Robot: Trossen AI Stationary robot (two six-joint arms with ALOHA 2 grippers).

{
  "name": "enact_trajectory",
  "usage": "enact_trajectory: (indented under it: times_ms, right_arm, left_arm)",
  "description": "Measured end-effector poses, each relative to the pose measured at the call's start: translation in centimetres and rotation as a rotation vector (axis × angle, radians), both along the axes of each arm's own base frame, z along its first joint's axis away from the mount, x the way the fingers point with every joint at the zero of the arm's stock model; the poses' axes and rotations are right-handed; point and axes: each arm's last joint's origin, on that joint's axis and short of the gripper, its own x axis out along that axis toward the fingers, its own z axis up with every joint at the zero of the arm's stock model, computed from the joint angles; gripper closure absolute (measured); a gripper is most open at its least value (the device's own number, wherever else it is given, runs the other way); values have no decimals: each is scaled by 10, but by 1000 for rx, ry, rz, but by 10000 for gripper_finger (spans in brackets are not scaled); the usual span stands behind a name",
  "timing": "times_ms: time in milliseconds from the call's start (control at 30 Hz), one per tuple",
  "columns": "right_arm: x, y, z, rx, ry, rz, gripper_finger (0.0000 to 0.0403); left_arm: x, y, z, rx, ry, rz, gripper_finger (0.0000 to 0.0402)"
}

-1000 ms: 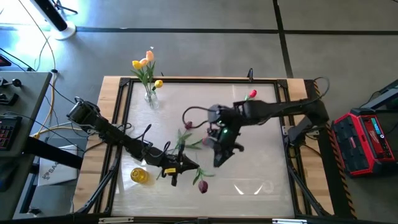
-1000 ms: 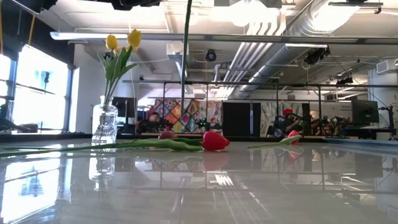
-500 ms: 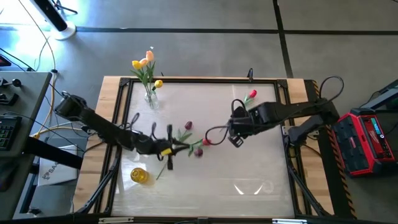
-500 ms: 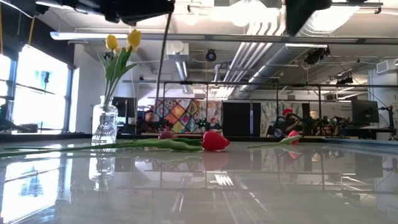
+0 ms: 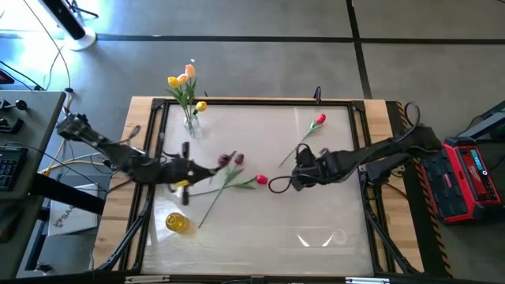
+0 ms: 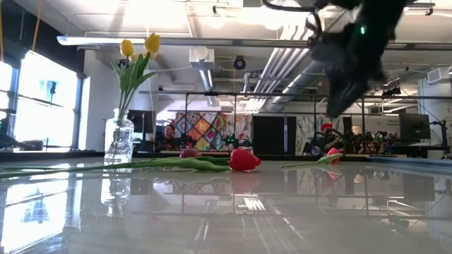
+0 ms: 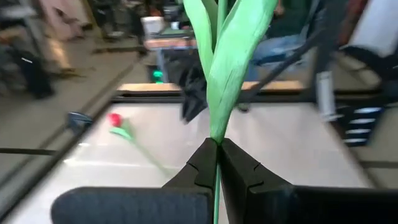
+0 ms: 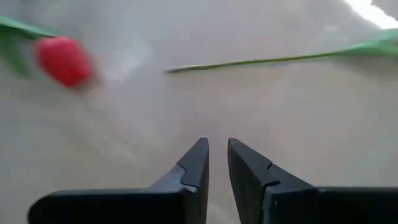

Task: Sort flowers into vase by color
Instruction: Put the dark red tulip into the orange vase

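Note:
My left gripper is shut on a maroon-headed flower, held above the table's left half. Its green leaves fill the left wrist view; the head is cut off there. Another maroon flower and a red flower lie flat on the table. A second red flower lies at the far right. The glass vase at the far left holds yellow and peach flowers. My right gripper hovers right of centre, pointing down, its fingers slightly apart with nothing between them. My left gripper pinches the flower's thin stem between its two fingers, just below where the leaves spread. The stem runs along the fingers and out past their tips. The fingers point nearly level toward the table's right. The flower is lifted clear of the table.
A small yellow object sits near the front left corner. A black cable loop hangs by the right gripper. The red flower's head and the other red flower's stem lie just ahead of the right fingers. A black frame borders the table.
My left gripper has risen and gone toward the table's left and far edges, rolling as it went. The maroon flower, which hung down below it, now sticks out nearly level, clear of the low view. My right gripper has come down over the table and tipped to point downward.

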Motion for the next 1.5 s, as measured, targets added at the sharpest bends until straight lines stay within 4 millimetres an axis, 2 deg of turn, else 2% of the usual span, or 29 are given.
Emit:
enact_trajectory:
  times_ms: [167, 300, 433, 567, 700, 900, 1233, 1500]
  right_arm:
    - [6, 8, -38, 104, -323, 88, 355]
    - [10, 17, -48, 145, -553, 136, 355]
    - [6, 23, -52, 165, -670, 127, 355]
    - [3, 31, -52, 147, -693, 101, 354]
    - [1, 37, -52, 123, -709, 92, 354]
    - [-1, 41, -51, 110, -720, 80, 354]
    - [-2, 45, -52, 139, -732, 58, 354]
    - [-2, 45, -52, 139, -732, 59, 354]
  left_arm:
    - [-35, -11, 22, -163, -61, -127, 401]
    - [-60, -20, 30, -240, -102, -223, 401]
    - [-80, -28, 37, -228, -135, -328, 401]
    - [-95, -38, 33, -202, -132, -381, 401]
    - [-104, -48, 12, -213, -102, -326, 401]
    - [-117, -54, -16, -256, -103, -207, 401]
    - [-138, -54, -17, -255, -123, -226, 401]
    - [-145, -56, -34, -277, -100, -203, 401]
